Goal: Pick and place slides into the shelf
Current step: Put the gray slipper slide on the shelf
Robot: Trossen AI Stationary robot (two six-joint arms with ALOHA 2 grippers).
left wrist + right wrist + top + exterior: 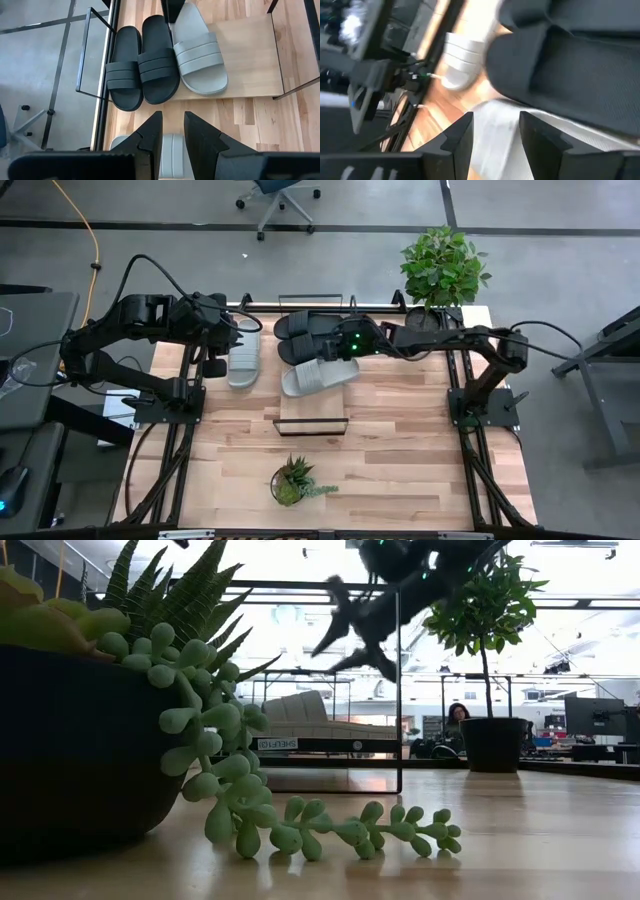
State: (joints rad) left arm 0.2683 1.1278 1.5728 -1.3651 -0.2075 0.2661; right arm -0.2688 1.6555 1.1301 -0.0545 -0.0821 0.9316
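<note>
Two black slides (303, 335) (142, 70) and one light grey slide (320, 375) (200, 55) lie side by side, soles down, on the light-wood shelf board (315, 408) (250, 55). The other grey slide (243, 358) (170, 155) lies on the tabletop to the left of the shelf. My left gripper (238, 340) (173, 125) is open right above this slide; I see no touch. My right gripper (338, 348) (495, 125) (355, 640) is open and empty. It stands high over the slides on the shelf, above the grey one (495, 140).
The shelf's thin black wire frames (312, 300) (95, 55) stand at its two ends. A potted succulent (290, 483) (70, 740) stands near the front edge. A leafy plant (443, 270) (490, 740) stands at the far right corner. A person (458, 718) sits in the room behind.
</note>
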